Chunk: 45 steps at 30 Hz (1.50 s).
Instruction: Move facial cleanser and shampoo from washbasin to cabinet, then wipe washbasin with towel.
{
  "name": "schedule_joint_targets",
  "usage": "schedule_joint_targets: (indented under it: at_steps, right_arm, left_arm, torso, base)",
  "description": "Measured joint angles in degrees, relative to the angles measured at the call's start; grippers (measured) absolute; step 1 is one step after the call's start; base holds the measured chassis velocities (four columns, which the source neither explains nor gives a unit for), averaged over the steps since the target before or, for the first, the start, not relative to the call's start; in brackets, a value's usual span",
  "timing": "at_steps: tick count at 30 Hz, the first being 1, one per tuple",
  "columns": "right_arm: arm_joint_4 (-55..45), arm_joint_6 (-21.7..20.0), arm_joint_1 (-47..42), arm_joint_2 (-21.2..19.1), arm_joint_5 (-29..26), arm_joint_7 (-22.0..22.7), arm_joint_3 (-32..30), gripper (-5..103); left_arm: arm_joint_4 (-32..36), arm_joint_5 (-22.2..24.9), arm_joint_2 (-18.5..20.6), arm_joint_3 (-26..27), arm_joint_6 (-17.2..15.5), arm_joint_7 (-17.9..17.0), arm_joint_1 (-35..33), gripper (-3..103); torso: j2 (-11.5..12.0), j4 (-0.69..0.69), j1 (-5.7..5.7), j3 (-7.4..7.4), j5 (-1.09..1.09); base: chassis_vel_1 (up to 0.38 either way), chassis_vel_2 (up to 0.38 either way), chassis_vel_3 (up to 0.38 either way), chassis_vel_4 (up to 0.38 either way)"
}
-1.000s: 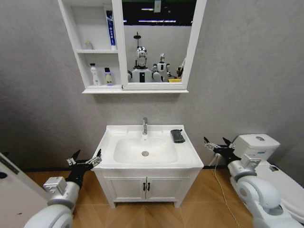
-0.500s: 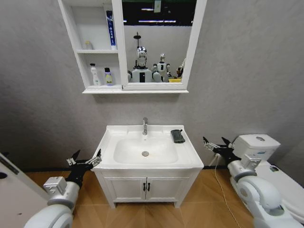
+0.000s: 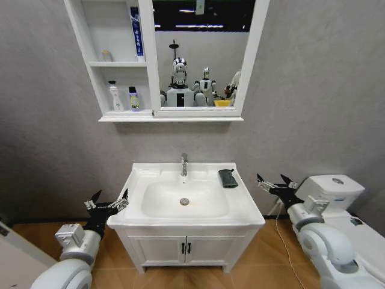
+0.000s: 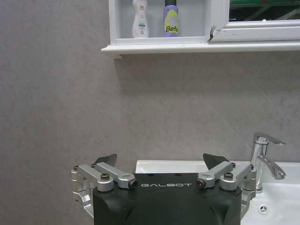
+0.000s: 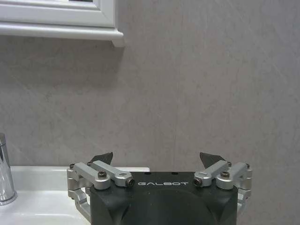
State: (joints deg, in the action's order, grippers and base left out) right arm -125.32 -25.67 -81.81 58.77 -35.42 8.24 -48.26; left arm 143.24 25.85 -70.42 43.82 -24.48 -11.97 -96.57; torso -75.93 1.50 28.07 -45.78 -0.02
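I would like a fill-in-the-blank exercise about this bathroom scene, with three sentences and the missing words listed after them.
1. The dark towel lies on the washbasin rim, to the ____ of the tap.
2. Two bottles stand on the ____ shelf of the cabinet.
3. The left hand and right hand both have their fingers ____, holding nothing.

Missing words: right; lowest; open

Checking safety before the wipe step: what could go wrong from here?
The towel lies at the washbasin's back right, close to the tap; the right hand reaching in from the side might clip the rim or nudge the towel into the bowl. The toilet sits right beside the right arm, so a wide swing could hit it. The left hand hangs open close to the basin's left edge and could bump it if the base shifts.
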Motion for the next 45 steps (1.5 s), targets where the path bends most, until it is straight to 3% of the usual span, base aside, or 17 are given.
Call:
schedule_joint_targets:
  at_steps: [5, 33, 45]
  right_arm:
    - [2.6, 0.6, 1.5, -2.2, -2.0, 0.0, 0.2, 100]
    - [0.1, -0.5, -0.7, -0.7, -1.1, -2.9, -0.8, 100]
    - [13.4, -9.2, 11.6, -6.6, -9.8, -0.1, 7.5, 100]
  left_arm:
    - [0.0, 0.0, 0.0, 0.0, 0.0, 0.0, 0.0, 100]
    - [0.0, 0.0, 0.0, 0.0, 0.1, 0.1, 0.0, 100]
    - [0.0, 0.0, 0.0, 0.0, 0.1, 0.1, 0.0, 100]
  torso:
    - [0.0, 0.00, -0.04, 0.01, 0.00]
    - [0.0, 0.00, 0.01, 0.00, 0.00]
    - [0.0, 0.00, -0.02, 0.00, 0.00]
  base:
    - [0.000, 0.000, 0.000, 0.000]
    - [-0.030, 0.030, 0.033, -0.031]
    - [0.000, 0.000, 0.000, 0.000]
